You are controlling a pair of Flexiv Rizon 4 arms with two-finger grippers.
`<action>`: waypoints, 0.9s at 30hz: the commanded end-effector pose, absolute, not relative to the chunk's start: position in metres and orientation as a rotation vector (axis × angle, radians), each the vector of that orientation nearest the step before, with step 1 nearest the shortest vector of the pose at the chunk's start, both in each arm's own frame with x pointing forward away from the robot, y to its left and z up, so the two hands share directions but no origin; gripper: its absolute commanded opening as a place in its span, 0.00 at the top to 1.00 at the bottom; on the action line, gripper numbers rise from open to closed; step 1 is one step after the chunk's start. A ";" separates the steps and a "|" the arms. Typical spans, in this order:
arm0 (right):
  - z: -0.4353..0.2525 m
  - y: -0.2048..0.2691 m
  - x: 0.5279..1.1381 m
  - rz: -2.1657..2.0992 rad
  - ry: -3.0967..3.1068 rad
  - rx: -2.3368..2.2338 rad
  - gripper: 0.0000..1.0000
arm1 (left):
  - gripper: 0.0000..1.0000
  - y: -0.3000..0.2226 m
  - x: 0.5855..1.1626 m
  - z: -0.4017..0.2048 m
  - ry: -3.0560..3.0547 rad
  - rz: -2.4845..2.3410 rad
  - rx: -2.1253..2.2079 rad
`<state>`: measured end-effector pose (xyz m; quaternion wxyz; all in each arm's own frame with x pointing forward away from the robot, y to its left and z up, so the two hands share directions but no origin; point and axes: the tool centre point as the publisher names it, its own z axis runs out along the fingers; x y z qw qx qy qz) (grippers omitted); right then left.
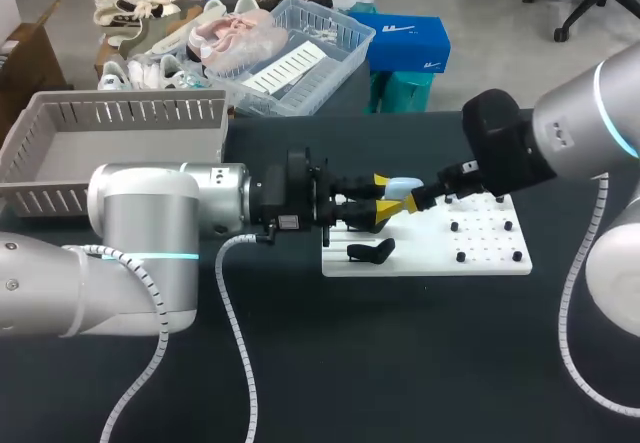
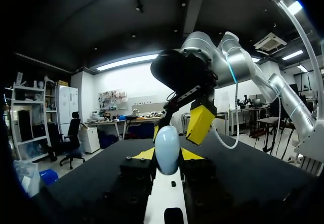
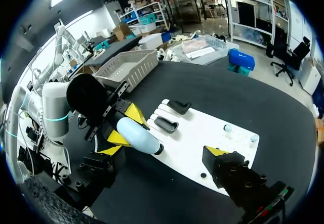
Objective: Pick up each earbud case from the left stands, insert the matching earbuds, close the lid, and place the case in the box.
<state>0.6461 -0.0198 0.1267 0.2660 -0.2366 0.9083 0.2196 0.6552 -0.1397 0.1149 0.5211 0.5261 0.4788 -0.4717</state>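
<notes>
1. Black surface (image 1: 400,363) carries a white board (image 1: 490,261) at its middle; one black stand (image 1: 370,252) sits on the board's near-left part.
2. Left claw (image 1: 380,195) is over the board's left end, clamped on the pale blue earbud case (image 1: 401,185), which is held clear of the board.
3. Right claw (image 1: 410,201): fingers apart, one yellow tip just beside the case; contact cannot be told.
4. Grey box (image 1: 60,153) stands at the far left, well apart from the case.

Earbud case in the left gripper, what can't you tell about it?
Lid open or shut: in the head view the left gripper and right gripper cover part of the earbud case.
Earbuds inside: its shell hides them in every view.
Its dark end: right wrist view, too small to identify.
</notes>
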 end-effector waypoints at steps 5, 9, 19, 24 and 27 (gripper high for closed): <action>0.125 -0.018 0.651 0.575 2.457 -0.629 0.00 | 1.00 -0.140 0.656 0.114 1.147 -1.131 1.261; 0.125 -0.019 0.653 0.570 2.456 -0.627 0.00 | 1.00 -0.140 0.656 0.114 1.147 -1.131 1.261; 0.125 -0.020 0.655 0.560 2.459 -0.625 0.00 | 1.00 -0.140 0.656 0.114 1.147 -1.131 1.261; 0.128 -0.020 0.656 0.556 2.455 -0.626 0.00 | 1.00 -0.140 0.656 0.114 1.147 -1.131 1.261; 0.130 -0.019 0.656 0.561 2.452 -0.627 0.00 | 1.00 -0.140 0.656 0.114 1.147 -1.131 1.261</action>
